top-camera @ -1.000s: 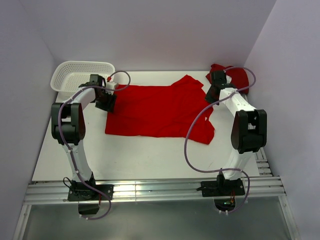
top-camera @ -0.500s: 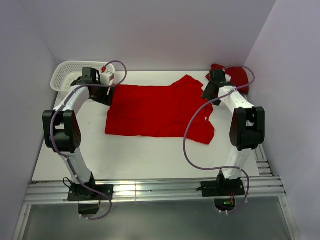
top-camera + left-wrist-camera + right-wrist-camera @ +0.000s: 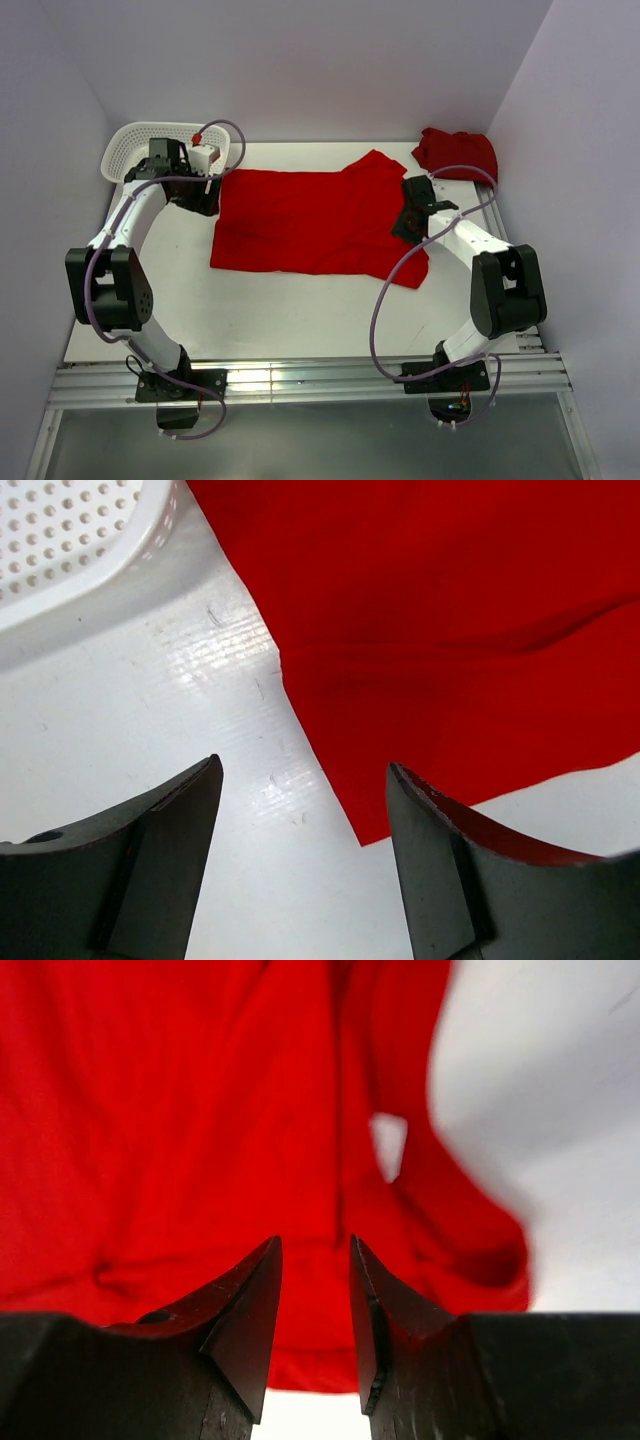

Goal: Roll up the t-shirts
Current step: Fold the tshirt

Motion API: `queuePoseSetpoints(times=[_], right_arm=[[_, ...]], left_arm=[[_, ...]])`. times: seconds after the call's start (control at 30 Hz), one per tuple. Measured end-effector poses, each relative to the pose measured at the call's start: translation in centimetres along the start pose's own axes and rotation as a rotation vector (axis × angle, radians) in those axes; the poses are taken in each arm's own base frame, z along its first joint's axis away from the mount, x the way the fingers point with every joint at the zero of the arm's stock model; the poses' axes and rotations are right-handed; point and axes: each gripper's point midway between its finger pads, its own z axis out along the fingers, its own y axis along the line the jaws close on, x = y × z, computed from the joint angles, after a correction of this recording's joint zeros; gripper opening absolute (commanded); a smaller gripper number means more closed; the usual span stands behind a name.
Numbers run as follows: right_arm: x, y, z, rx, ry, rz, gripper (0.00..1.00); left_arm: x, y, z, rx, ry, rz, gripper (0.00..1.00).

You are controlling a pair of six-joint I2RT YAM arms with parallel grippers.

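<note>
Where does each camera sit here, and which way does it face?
Top external: above and behind both arms, shown whole, looking down on the table, spread t-shirt, basket and bunched t-shirt.
Left wrist: on the left gripper, facing down at the spread t-shirt's corner near the basket; its open fingers show.
Right wrist: on the right gripper, facing down at the spread t-shirt's edge; its fingers show, narrowly apart.
Shared: all three show the spread t-shirt; top and left wrist share the basket.
</note>
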Motion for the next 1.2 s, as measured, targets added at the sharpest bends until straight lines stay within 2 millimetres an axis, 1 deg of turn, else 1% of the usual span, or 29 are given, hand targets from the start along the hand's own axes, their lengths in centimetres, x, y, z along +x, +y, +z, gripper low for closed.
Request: queuePoseSetpoints(times=[0.1,0.2,0.37,0.53,0.73,0.83,0.93,0.97,1.03,1.13,1.2], right_arm=[[2.1,0.7,0.2,-0.017,0.031,-0.017,0.41],[3.2,0.8,0.5,-0.019,0.046,-0.012,0.43],[3.4,0.7,0.7,-0.017,0.041,0.009,0.43],[3.4,0.7,1.0,-0.011,0.036,0.015,0.43],[4.0,0.4,1.8,0.011,0.058,0.016,0.43],[4.2,0.3,2.1,0.018,0.064,0.018,0.41],[4.3,0.3,2.3,0.019,0.066,0.021,0.28],[4.3,0.3,2.3,0.019,0.066,0.023,0.19],[4.2,0.4,2.4,0.02,0.066,0.025,0.08],[4.1,0.5,2.4,0.021,0.065,0.028,0.01],[3.7,0.8,2.4,0.018,0.061,0.029,0.01]], left_arm=[[0.4,-0.4,-0.5,0.004,0.001,0.0,0.7],[1.3,-0.7,-0.5,0.012,0.015,-0.004,0.7],[2.5,-1.1,-0.1,0.026,0.043,-0.011,0.69],[2.9,-1.3,0.0,0.034,0.049,-0.013,0.68],[2.9,-1.2,-0.1,0.033,0.046,-0.006,0.68],[3.0,-1.2,-0.1,0.033,0.049,-0.005,0.67],[3.4,-1.2,0.0,0.035,0.058,-0.005,0.67],[3.5,-1.2,0.0,0.036,0.06,-0.004,0.66],[3.5,-1.2,0.0,0.036,0.06,-0.003,0.66],[3.5,-1.2,0.0,0.036,0.06,-0.003,0.66],[3.6,-1.2,0.0,0.036,0.061,-0.003,0.66]])
